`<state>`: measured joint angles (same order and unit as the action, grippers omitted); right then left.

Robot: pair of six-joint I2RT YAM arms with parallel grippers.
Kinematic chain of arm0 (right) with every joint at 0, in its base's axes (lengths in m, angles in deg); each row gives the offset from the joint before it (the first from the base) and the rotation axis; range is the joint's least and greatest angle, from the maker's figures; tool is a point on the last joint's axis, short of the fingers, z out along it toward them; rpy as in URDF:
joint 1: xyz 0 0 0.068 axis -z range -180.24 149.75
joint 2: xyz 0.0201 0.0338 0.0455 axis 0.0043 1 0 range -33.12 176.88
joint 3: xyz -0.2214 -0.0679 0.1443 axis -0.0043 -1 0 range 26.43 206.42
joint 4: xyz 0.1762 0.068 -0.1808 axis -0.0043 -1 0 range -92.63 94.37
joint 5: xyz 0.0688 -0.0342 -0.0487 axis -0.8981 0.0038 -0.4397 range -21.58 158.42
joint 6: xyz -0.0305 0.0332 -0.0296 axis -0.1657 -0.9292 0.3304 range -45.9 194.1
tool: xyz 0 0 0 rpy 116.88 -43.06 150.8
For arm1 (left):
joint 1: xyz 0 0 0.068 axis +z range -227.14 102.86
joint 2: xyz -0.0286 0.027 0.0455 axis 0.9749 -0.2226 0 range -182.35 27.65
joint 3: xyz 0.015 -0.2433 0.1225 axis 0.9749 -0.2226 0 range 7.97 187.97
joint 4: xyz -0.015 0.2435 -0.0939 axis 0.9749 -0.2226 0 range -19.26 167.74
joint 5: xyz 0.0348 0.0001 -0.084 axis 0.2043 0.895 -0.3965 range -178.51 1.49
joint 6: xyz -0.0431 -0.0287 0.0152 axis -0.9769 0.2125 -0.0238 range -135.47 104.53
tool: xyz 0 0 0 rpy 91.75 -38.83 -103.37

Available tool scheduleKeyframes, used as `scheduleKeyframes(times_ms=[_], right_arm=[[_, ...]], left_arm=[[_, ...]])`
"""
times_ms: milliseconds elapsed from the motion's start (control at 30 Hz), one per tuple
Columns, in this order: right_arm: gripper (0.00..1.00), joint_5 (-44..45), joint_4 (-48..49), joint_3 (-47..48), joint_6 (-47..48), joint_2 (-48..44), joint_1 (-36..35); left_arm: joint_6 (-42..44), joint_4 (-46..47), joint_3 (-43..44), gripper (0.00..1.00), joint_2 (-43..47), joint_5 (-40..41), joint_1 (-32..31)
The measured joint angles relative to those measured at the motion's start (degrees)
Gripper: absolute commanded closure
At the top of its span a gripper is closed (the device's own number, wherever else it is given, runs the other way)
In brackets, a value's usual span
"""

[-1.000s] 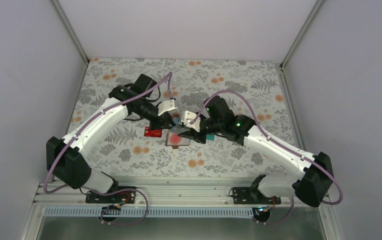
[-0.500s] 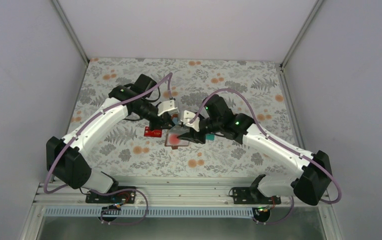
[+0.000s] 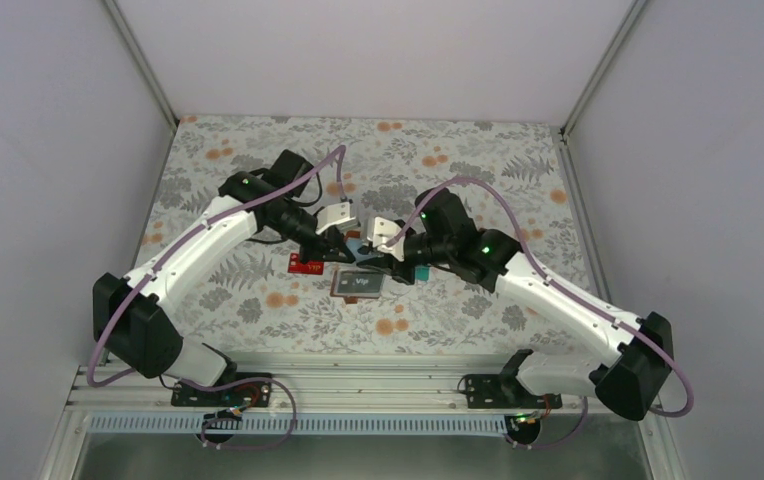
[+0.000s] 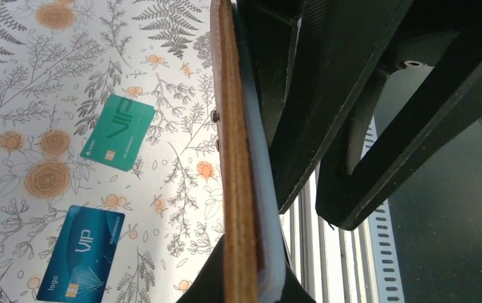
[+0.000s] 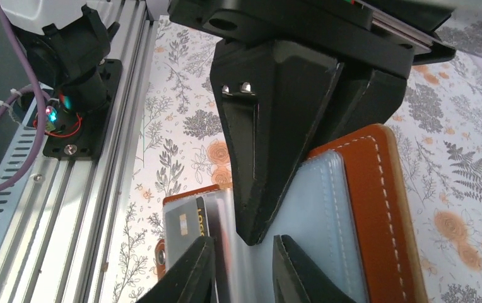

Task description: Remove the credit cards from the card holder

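The brown leather card holder [image 3: 358, 285] is held open above the table's middle, a dark card face showing in it. My left gripper [image 3: 336, 240] is shut on one brown cover, seen edge-on in the left wrist view [image 4: 238, 189]. My right gripper [image 5: 241, 265] is open, its fingertips [image 5: 191, 271] over the pale pockets [image 5: 327, 214]. A black card with gold lettering [image 5: 191, 221] sits in a pocket by the left fingertip. A red card [image 3: 305, 265], a teal card [image 4: 118, 132] and a blue card [image 4: 81, 252] lie loose on the cloth.
The flowered cloth [image 3: 258, 180] covers the table. The two grippers meet closely over the holder; the left gripper's black finger [image 5: 270, 158] presses on the pockets in the right wrist view. The aluminium rail [image 3: 358, 385] and arm bases run along the near edge.
The red-and-white patch on the open holder no longer shows; a dark card face shows there. My right gripper has risen slightly. The left gripper keeps its hold.
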<state>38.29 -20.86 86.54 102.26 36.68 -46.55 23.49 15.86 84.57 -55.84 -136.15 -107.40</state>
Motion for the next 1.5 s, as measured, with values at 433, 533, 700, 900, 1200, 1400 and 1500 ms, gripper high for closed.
scheduleKeyframes(times_ms=[433,533,700,900,1200,1400,1500], right_arm=[[0.71,-1.68,-0.24,-1.68,2.78,0.76,-0.28],[0.68,-1.18,-0.57,-2.19,3.89,1.57,-0.79],[0.66,1.57,-1.01,-2.36,5.18,3.32,-2.19],[0.68,5.03,-1.6,-2.34,6.47,6.47,-4.2],[0.69,8.96,-2.86,-1.9,7.21,7.23,-7.04],[0.66,14.64,-3.98,-1.7,6.82,7.37,-12.2],[0.65,18.32,-4.24,-1.31,6.51,7.48,-13.92]], left_arm=[[0.2,-0.7,0.0,0.98,0.0,-0.98,-0.11],[0.31,-1.05,0.0,0.98,-0.02,-0.74,-0.11],[0.33,-1.95,0.0,0.98,-0.04,0.68,-0.04],[0.44,-3.56,0.0,0.98,-0.59,2.23,0.15],[-1.27,-4.31,0.0,0.98,-0.63,3.65,0.66],[-4.09,-1.09,0.0,0.98,-0.63,4.31,0.87],[-4.24,-1.03,0.0,0.98,-0.63,3.65,0.81]])
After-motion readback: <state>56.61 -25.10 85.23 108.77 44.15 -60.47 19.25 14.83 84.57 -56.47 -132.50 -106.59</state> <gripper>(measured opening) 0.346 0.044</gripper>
